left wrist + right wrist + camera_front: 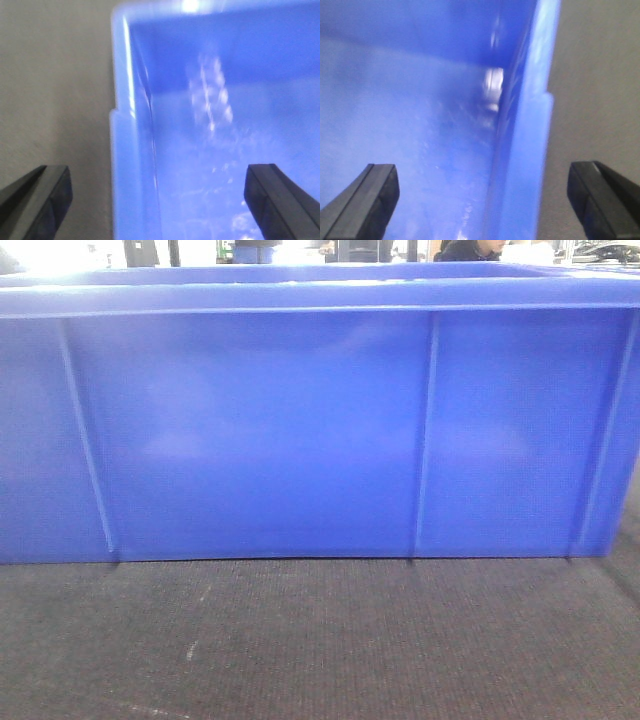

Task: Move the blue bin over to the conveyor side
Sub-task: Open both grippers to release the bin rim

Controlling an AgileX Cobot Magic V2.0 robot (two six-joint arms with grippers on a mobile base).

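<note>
Fingers of left gripper [157, 200] and right gripper [485, 200] are spread wide astride blurred blue bin [300, 430] rims, nothing gripped

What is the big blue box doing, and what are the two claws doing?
blue bin: upright on the dark belt, nothing seen inside.
left claw: open, fingers either side of the bin's left wall, not gripping.
right claw: open, fingers either side of the right wall, not gripping.
</note>
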